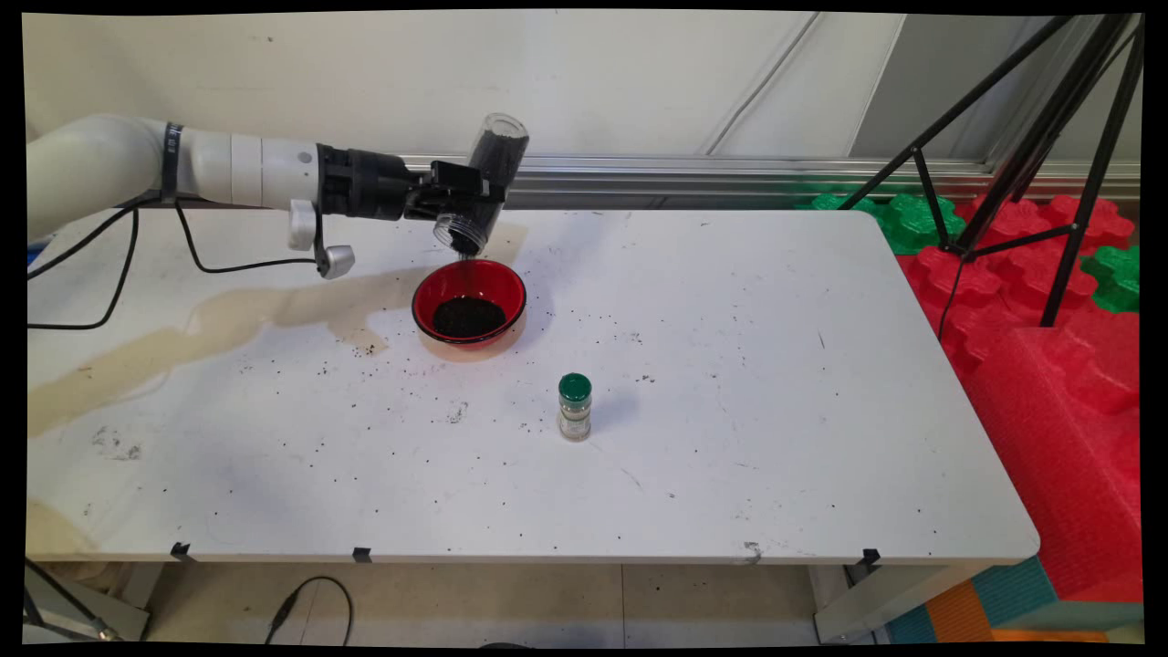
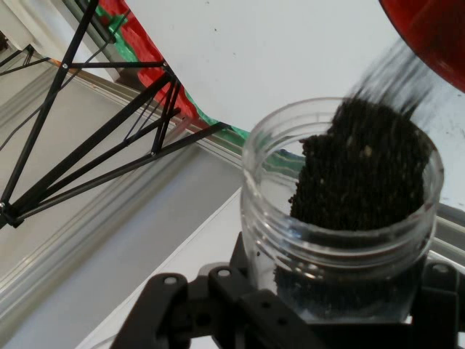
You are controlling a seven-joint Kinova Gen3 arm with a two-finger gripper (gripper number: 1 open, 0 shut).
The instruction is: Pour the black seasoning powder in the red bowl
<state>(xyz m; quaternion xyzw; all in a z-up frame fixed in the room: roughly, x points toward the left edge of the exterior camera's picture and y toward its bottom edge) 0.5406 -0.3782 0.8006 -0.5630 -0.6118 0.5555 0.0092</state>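
Note:
My gripper is shut on a clear jar of dark grains, tipped mouth-down above the red bowl. A thin stream of grains falls from the jar's mouth into the bowl, which holds a dark pile. In the hand view the jar fills the lower right, its open mouth packed with grains streaming toward the red bowl's rim at the top right. My gripper clamps the jar at the bottom edge.
A small spice bottle with a green cap stands upright right of and nearer than the bowl. Dark grains and the arm's tan shadow mark the white table. A black tripod and red and green foam blocks stand at the right.

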